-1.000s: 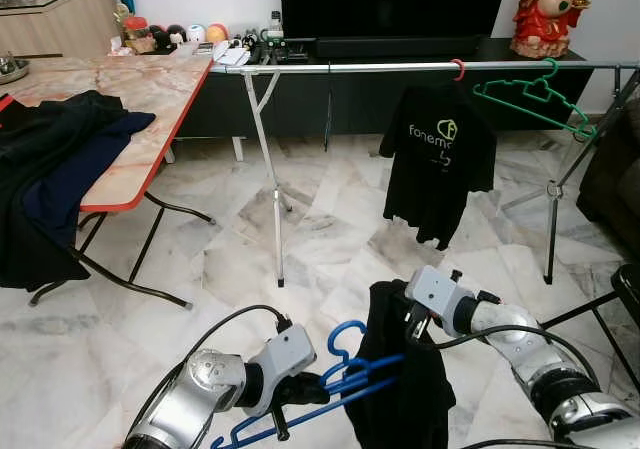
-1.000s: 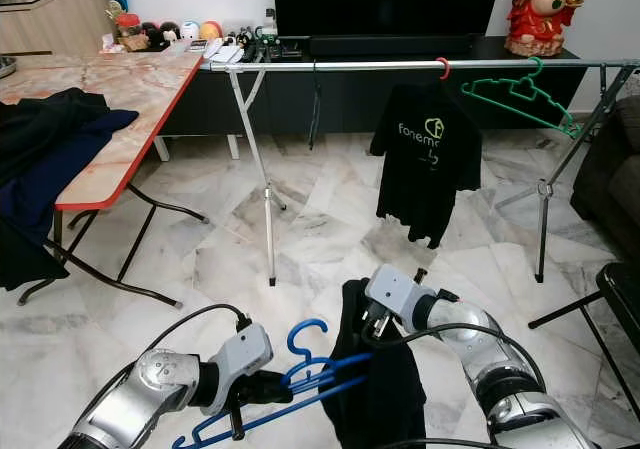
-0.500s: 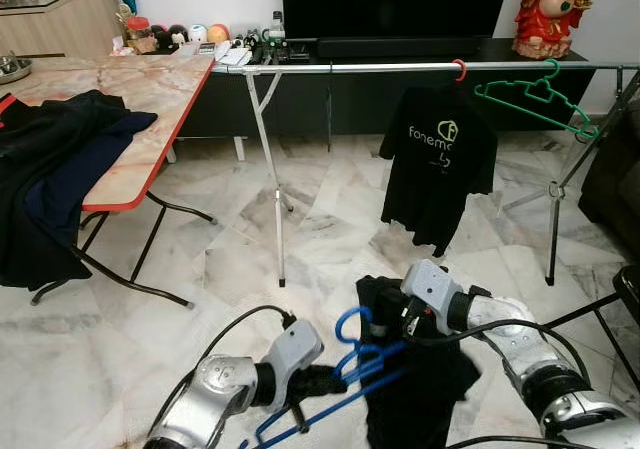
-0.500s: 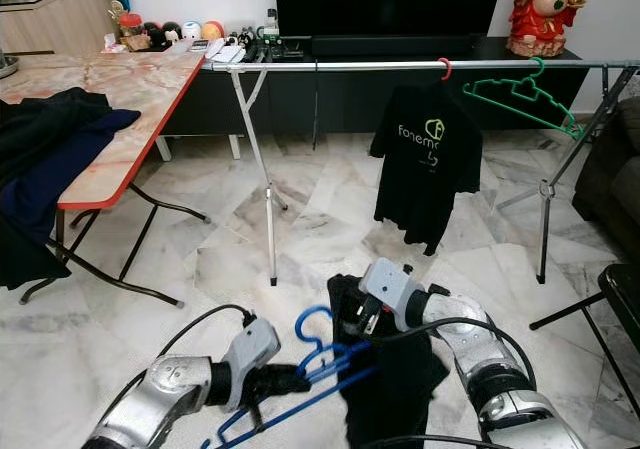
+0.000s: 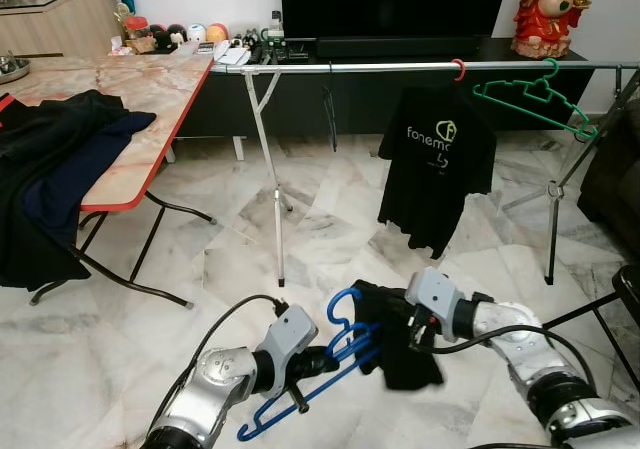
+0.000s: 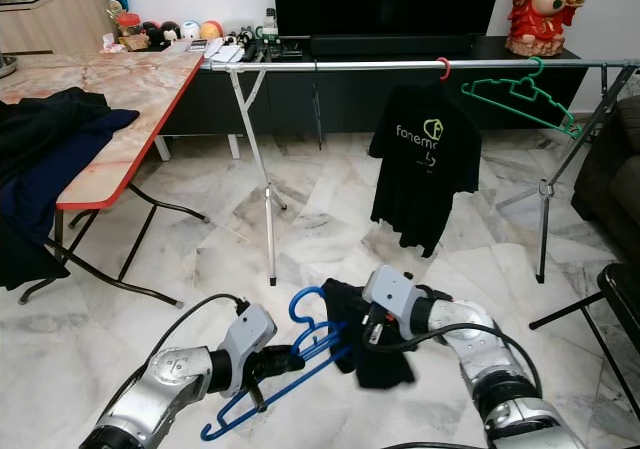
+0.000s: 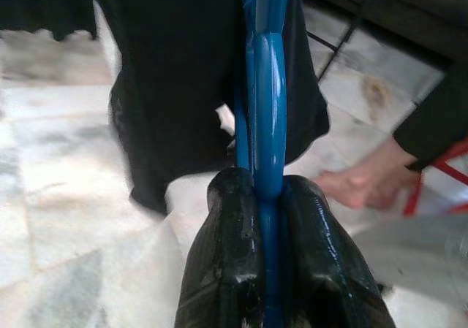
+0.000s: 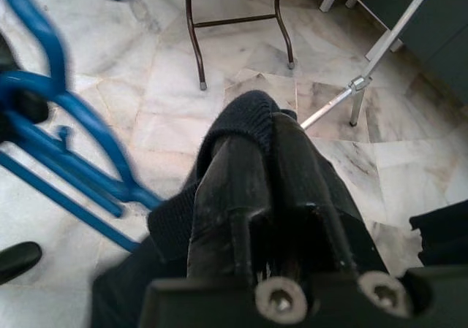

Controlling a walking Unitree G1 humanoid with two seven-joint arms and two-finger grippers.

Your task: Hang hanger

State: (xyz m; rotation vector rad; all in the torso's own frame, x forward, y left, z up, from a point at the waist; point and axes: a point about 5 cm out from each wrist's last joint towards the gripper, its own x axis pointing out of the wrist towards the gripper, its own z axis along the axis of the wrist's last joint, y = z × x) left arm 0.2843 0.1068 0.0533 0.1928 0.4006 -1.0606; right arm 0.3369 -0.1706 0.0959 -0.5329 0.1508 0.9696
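My left gripper (image 5: 322,360) is shut on the sloping upper arm of a blue plastic hanger (image 5: 343,341), low in front of me; the left wrist view shows its fingers (image 7: 228,226) clamped on the blue hanger (image 7: 268,116). My right gripper (image 5: 413,331) is shut on a bunched black garment (image 5: 398,357) that hangs beside the hanger's hook; its fingers (image 8: 241,174) pinch the black garment (image 8: 245,116). Ahead stands a silver clothes rail (image 5: 390,67) with a black printed T-shirt (image 5: 437,169) and a green hanger (image 5: 535,99) on it.
A red-edged folding table (image 5: 135,184) with dark clothes (image 5: 50,164) stands on the left. The rail's legs (image 5: 275,199) cross the marble floor. A TV console (image 5: 400,44) and red statue (image 5: 548,9) line the wall. A person's foot (image 7: 358,185) is close by.
Both arms have moved a little. The black garment is now bunched up shorter by the right gripper, and the blue hanger has its hook next to the cloth.
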